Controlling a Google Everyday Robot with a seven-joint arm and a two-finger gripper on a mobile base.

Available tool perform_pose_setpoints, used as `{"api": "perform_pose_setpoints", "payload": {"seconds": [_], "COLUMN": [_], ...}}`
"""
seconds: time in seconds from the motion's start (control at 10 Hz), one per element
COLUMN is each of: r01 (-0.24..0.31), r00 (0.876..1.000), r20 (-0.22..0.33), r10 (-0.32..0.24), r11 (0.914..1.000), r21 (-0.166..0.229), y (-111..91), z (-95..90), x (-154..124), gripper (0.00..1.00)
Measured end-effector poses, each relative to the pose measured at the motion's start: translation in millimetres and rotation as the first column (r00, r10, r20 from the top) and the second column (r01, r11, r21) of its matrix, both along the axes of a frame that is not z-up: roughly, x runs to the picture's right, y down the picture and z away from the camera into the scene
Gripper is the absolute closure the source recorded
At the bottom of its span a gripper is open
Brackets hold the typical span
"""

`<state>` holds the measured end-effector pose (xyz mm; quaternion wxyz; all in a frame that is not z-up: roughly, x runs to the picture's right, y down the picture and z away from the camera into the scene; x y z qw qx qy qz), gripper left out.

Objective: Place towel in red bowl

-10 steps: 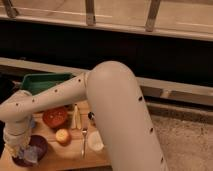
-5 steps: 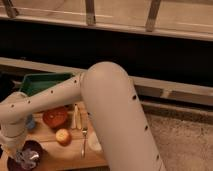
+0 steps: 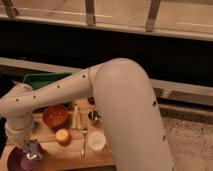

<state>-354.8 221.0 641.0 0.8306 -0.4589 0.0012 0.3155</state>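
Arm bent down-left, end effector with something pale grey there, possibly a towel.

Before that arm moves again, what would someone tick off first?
1. Gripper located: ok, low at the table's front left, over a purple plate.
2. Towel in the gripper: cannot tell; something pale grey sits there.
3. Red bowl in view and unblocked: ok, behind and right of the gripper.
4. Bowl free to take the towel: cannot tell, its inside looks dark.
5. Items near the path: not ok, an orange fruit lies just in front of the bowl.
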Motion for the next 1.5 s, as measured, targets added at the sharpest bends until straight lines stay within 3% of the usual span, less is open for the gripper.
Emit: {"api": "perform_pose_setpoints", "payload": {"seconds": [0.2,0.5,1.0,1.2,1.5], "r01": [-0.042,-0.117,-0.117,-0.132,-0.129], "r00": [0.997,0.979,0.979,0.973,0.965], "r20": [-0.065,-0.157,-0.159,-0.176,-0.208], "r10": [0.044,0.131,0.131,0.149,0.161], "r11": [0.9984,0.9884,0.9883,0.9856,0.9788], "r21": [0.037,0.097,0.099,0.106,0.159], "y": [-33.6,-87.9,-88.3,-89.8,-120.1], "z": [13.4,38.4,38.8,44.2,70.8], "x": [25.0,62.1,61.7,65.3,76.4], "gripper": [0.87,0.87,0.87,0.87,0.87]}}
